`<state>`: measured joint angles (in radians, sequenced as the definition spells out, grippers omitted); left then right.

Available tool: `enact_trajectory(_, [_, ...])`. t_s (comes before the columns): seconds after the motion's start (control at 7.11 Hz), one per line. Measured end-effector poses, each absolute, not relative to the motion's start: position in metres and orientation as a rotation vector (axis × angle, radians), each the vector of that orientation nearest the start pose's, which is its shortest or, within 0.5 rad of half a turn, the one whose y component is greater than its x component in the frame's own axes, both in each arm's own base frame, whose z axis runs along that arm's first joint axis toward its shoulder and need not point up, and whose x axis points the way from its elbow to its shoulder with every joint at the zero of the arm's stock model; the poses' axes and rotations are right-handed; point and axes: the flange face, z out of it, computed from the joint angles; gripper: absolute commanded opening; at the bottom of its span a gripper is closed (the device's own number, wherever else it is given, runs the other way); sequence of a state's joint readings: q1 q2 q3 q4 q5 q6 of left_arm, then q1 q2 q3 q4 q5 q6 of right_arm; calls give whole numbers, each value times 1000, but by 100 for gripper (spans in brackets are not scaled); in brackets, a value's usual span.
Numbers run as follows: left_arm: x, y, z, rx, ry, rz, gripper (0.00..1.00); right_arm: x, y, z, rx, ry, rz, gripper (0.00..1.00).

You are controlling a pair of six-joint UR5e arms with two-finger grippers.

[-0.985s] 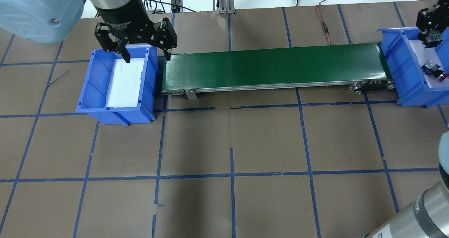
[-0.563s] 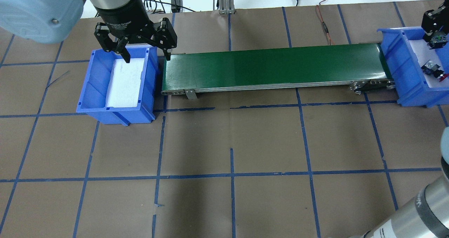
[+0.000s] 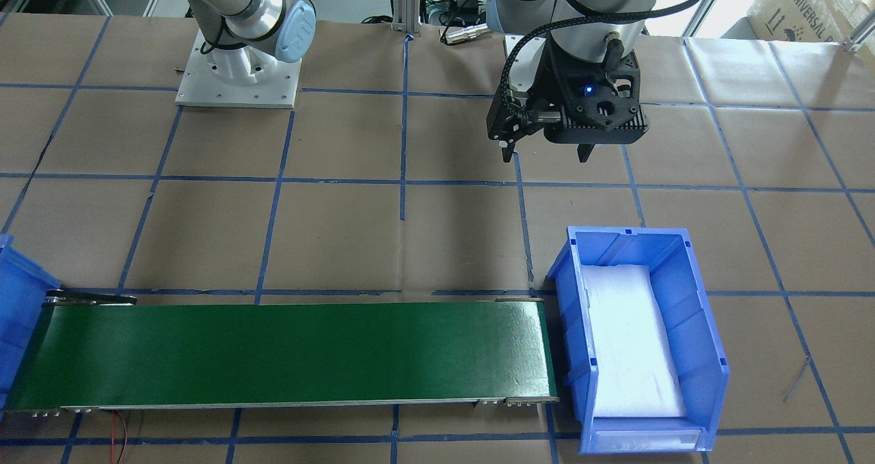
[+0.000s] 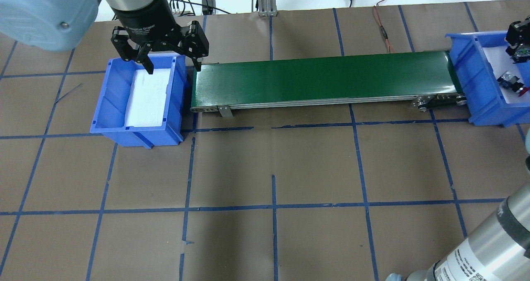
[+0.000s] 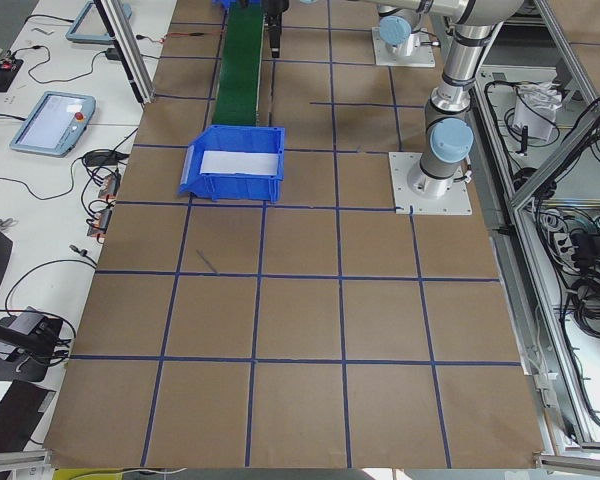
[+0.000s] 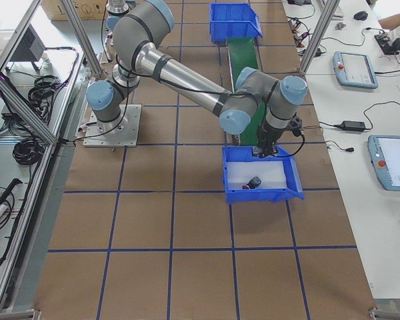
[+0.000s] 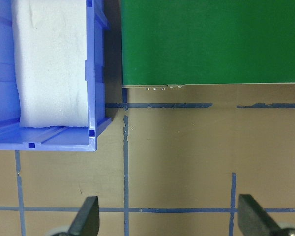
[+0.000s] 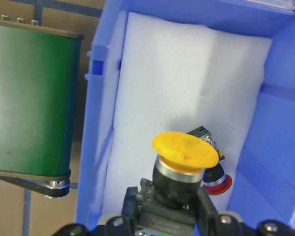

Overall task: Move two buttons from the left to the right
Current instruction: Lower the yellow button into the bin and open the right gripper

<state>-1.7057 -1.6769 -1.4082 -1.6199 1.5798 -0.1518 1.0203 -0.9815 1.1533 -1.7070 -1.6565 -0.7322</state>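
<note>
My right gripper [image 8: 169, 209] is shut on the yellow button [image 8: 185, 151], gripping its black body, and holds it above the white foam of the right blue bin [image 8: 96, 147]. The red button [image 8: 216, 183] lies on its side on that foam, just beside and below the yellow one; it also shows in the overhead view [image 4: 513, 84]. In the overhead view my right gripper [image 4: 519, 45] is at the bin's far right. My left gripper [image 4: 172, 63] is open and empty, hovering by the left blue bin [image 4: 112, 94], which holds only white foam.
A green conveyor belt [image 4: 323, 80] runs between the two bins. My left gripper [image 3: 547, 153] hangs on the robot's side of the left bin [image 3: 697, 300]. Blue tape lines grid the brown table. Cables lie at the table's far edge [image 4: 383, 28].
My right gripper has moved to the right over the right bin with the yellow button in it. The left arm and the red button have not moved.
</note>
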Motion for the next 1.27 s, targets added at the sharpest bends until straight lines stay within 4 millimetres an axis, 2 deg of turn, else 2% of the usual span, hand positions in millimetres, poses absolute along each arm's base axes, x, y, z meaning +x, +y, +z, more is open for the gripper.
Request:
enact_trajectory(0.14, [-203,-514,508,-27,3134,-14,100,-290,-681,330,-287,3145,114,12])
enact_trajectory(0.42, [-203,-515,509,-29,3135,-15,100,-305,-691,305,-297,3126,87,15])
enact_trajectory(0.7, [-203,-515,509,-29,3135,-15,100,-307,-701,285,-305,3112,49,19])
enact_trajectory(0.98, [-203,-514,508,-29,3135,-13,100,-298,-711,269,-318,3087,16,23])
enact_trajectory(1.13, [-203,-514,508,-29,3135,-13,100,-295,-715,261,-325,3080,14,34])
enact_trajectory(1.27, [-203,-514,508,-29,3135,-13,100,-294,-717,252,-328,3075,20,50])
